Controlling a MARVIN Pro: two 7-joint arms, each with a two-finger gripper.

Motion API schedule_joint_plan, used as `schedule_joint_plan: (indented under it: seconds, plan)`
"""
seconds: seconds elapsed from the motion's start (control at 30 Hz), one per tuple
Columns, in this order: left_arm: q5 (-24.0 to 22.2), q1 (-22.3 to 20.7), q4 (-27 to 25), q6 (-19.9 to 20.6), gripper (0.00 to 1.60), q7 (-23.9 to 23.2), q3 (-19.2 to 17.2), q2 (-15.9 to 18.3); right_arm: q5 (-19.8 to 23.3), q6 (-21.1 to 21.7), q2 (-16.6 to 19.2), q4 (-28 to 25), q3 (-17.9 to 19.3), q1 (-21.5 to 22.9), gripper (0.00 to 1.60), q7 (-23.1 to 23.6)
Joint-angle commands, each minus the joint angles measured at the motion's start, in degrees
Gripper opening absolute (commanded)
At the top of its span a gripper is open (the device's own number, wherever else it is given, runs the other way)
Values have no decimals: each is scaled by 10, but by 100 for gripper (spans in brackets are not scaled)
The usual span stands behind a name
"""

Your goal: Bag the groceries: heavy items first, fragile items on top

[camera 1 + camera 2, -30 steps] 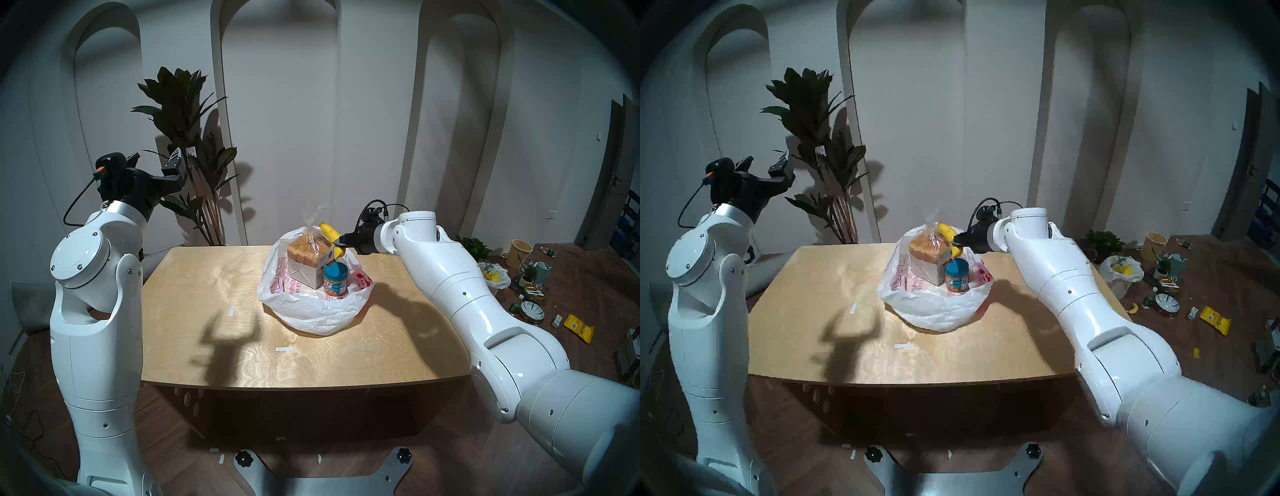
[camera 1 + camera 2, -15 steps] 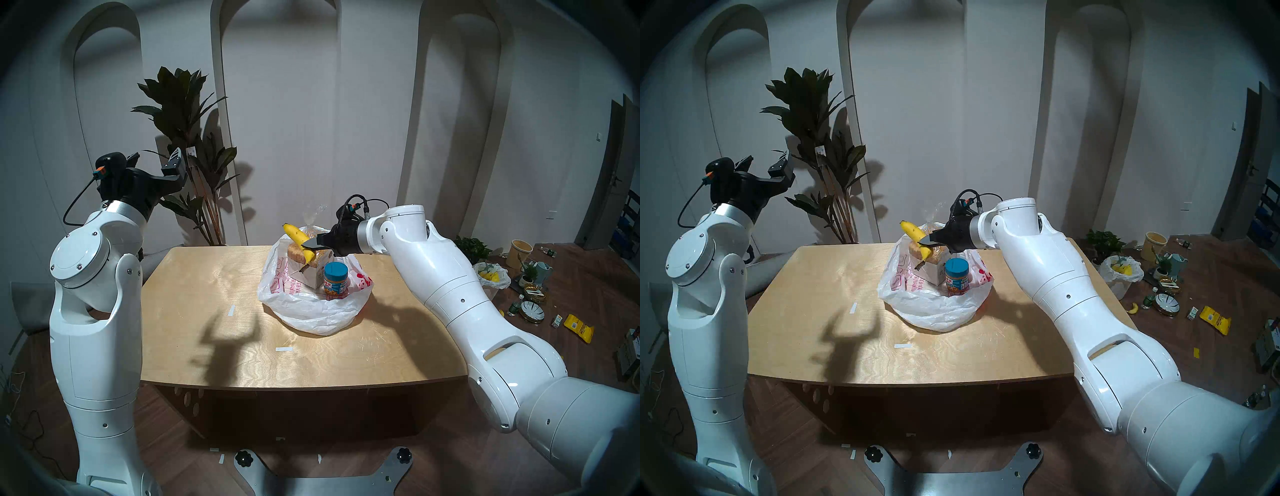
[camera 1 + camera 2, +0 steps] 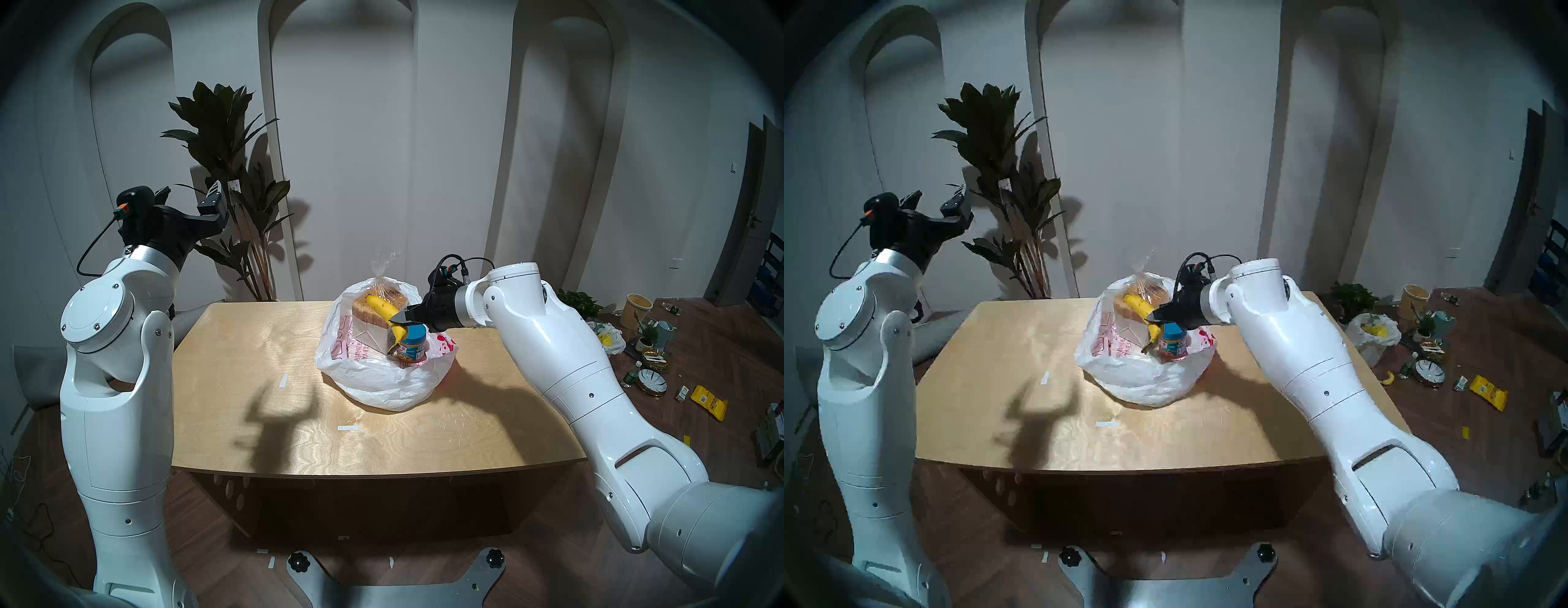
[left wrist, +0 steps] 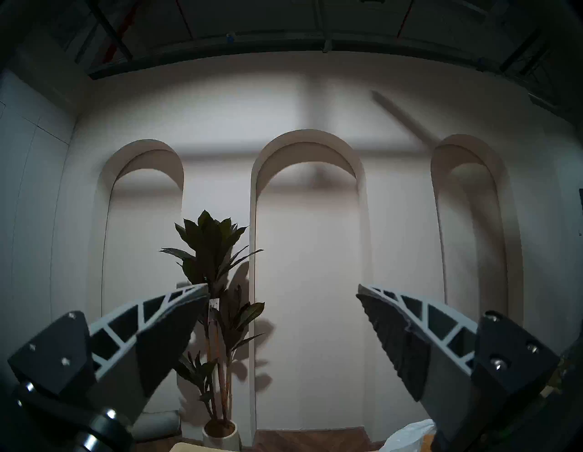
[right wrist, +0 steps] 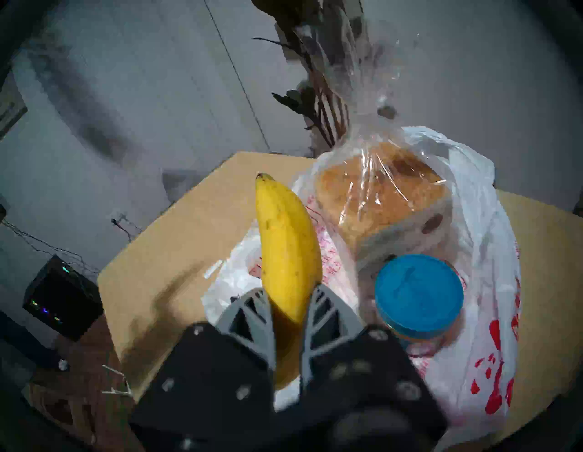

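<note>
White wall [image 3: 458,127], 3 arched niches; potted plant [image 3: 229,140]; wood floor [image 3: 721,339]; plywood table [image 3: 263,382].

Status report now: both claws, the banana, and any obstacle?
Left claw open, empty. Right claw shut on banana above bag. Loaf and jar crowd below.

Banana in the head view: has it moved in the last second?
Yes. The banana, clamped in the right gripper, swung left past the loaf, then came back down beside the jar.
</note>
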Motion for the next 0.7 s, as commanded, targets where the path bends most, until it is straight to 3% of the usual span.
schedule_joint_plan:
  seconds: [0.0, 0.47, 0.67]
  plan:
    - [1, -7, -9, -1, 160, 1, -1, 2, -6, -41, -67, 62, -31, 64, 0, -33]
    - [0, -7, -9, -2, 160, 1, -1, 3, -14, -95, -150, 216, -44, 132, 0, -77]
    - [0, -7, -9, -1, 160, 2, 0, 3, -14, -122, -160, 269, -36, 151, 0, -74]
